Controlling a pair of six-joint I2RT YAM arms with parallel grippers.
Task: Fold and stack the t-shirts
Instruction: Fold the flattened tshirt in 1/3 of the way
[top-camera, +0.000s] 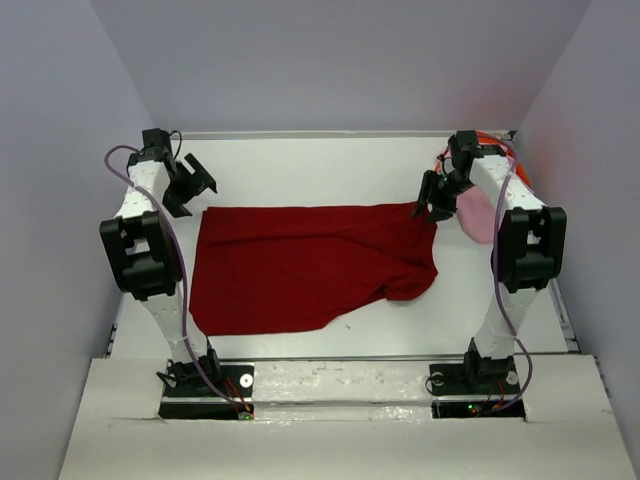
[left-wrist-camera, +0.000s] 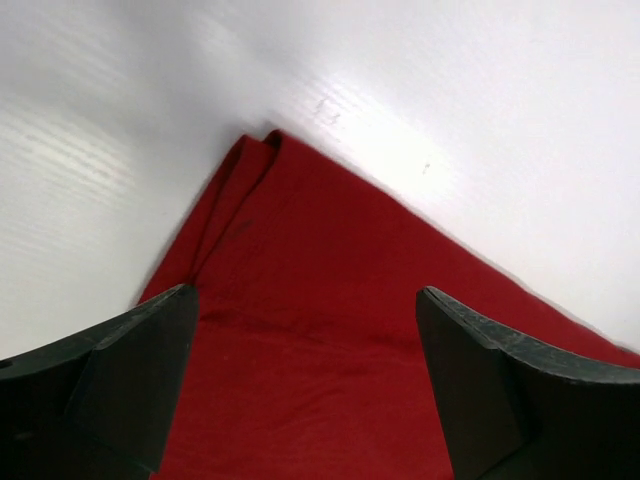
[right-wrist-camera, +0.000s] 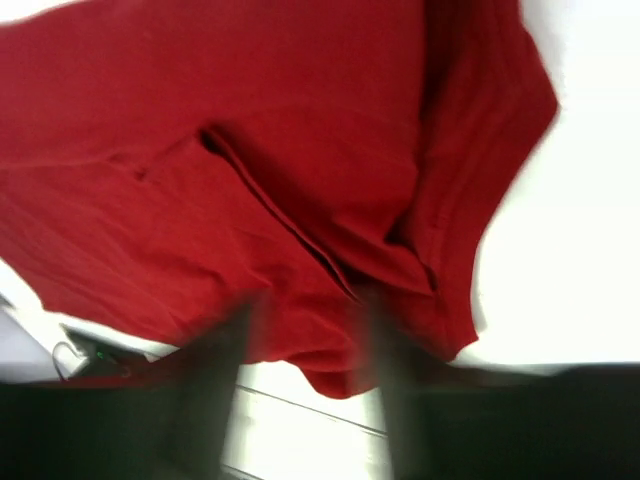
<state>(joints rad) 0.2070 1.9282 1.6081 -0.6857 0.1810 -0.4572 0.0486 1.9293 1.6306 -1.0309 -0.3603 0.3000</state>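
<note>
The dark red t-shirt (top-camera: 300, 265) lies spread on the white table, its right part rumpled and folded over. My left gripper (top-camera: 192, 185) hovers open just above the shirt's far left corner (left-wrist-camera: 262, 150), with only cloth below its jaws (left-wrist-camera: 305, 295). My right gripper (top-camera: 432, 205) hangs open over the far right corner; in the right wrist view its blurred jaws (right-wrist-camera: 308, 320) stand apart over the red cloth (right-wrist-camera: 250, 120), holding nothing. A light pink t-shirt (top-camera: 478, 215) lies bunched behind the right arm. A bit of the orange t-shirt (top-camera: 497, 143) shows at the far right corner.
White walls close in the table (top-camera: 320, 160) on the left, the far side and the right. A metal rail (top-camera: 330, 357) runs along the near edge, with both arm bases (top-camera: 205, 385) (top-camera: 475, 380) just in front of it.
</note>
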